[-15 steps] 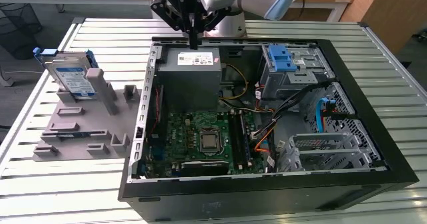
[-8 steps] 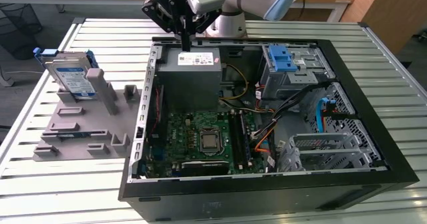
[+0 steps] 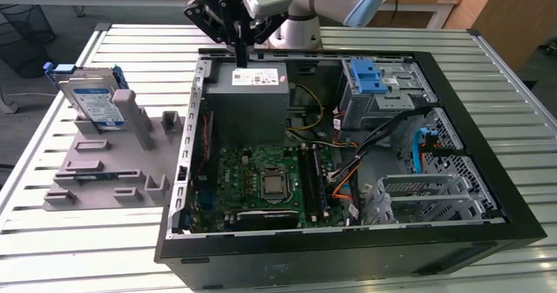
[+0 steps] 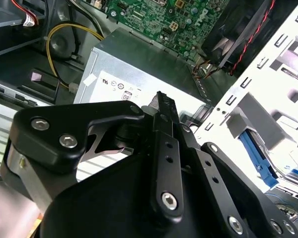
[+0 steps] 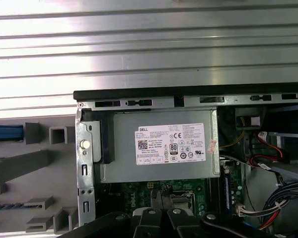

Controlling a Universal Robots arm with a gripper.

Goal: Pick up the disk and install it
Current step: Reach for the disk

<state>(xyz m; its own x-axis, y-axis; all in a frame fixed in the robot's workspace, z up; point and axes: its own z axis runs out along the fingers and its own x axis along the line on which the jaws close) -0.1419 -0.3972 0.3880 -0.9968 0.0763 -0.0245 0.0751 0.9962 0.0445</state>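
The disk [image 3: 91,102], a silver drive with a white-and-blue label and blue frame, stands on edge in the grey holder [image 3: 104,169] at the exterior view's left, outside the computer case. A blue strip of its frame [image 5: 5,133] shows in the first wrist view. My gripper [image 3: 242,59] hangs over the back edge of the open case, above the grey power-supply box [image 3: 252,100], well to the right of the disk. Its black fingers are shut together with nothing between them in both wrist views [image 4: 161,96] [image 5: 161,194].
The open black computer case [image 3: 513,195] lies on a slatted metal table [image 3: 104,241]. Inside are the green motherboard [image 3: 261,182], a drive cage with blue latches [image 3: 370,77], a metal bay [image 3: 426,195] and loose cables [image 3: 348,169]. The holder has several upright grey blocks.
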